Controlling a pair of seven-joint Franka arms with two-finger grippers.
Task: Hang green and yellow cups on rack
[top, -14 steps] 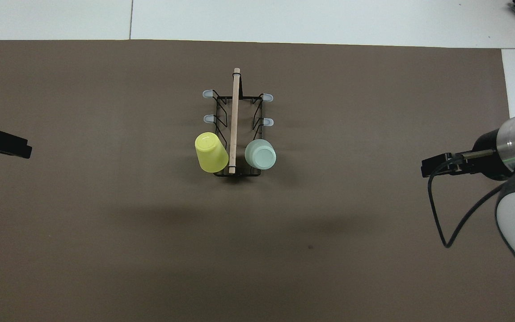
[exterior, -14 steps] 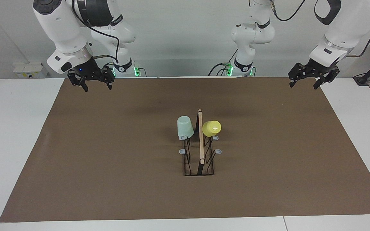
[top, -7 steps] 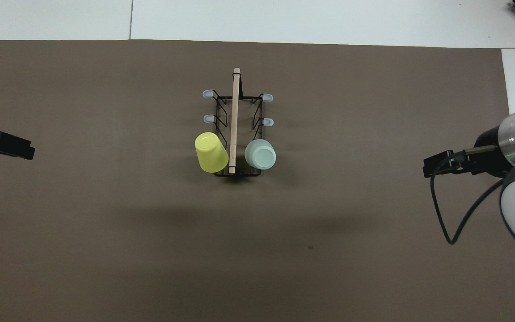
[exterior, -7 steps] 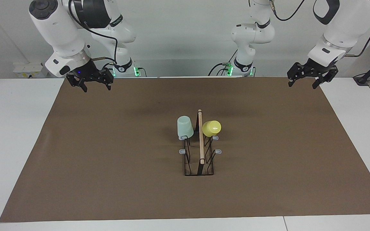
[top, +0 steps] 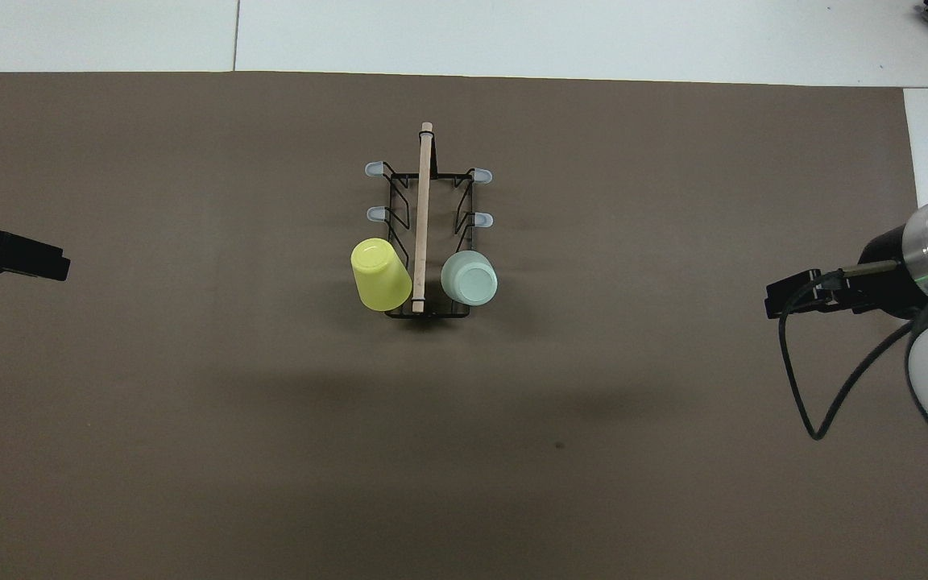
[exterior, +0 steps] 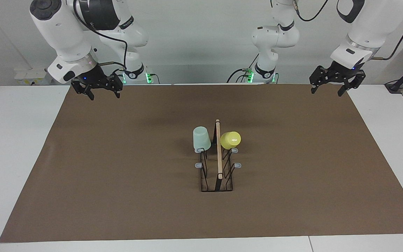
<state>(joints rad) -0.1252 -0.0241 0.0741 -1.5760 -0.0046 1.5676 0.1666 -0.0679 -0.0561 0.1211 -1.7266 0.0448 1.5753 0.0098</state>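
Looking across the last second, you see very little change on the table: the green cup (exterior: 201, 139) and the yellow cup (exterior: 230, 139) sit mouth-down on the rack (exterior: 217, 168), one on each side of the wooden rod (exterior: 218, 148), on the pair of prongs nearest the robots, exactly where they were a second ago. The four grey-tipped prongs (exterior: 198, 165) farther from the robots stay bare.

What has moved is mainly the left arm. Your left gripper (exterior: 333, 85) has drawn up and slightly inward from its spot a second ago, and now hangs over the mat's (exterior: 117, 175) side edge at the left arm's end, fingers spread and empty. Your right gripper (exterior: 98, 89) has barely moved and hangs over the matching side edge at the right arm's end, also spread, holding nothing. Both cups lie well apart from either gripper, below them and toward the middle of the mat.

You can read this as a retreat: both cups appear hung, so the task looks finished. The yellow cup leans outward on its prong, so watch that it does not slip off.
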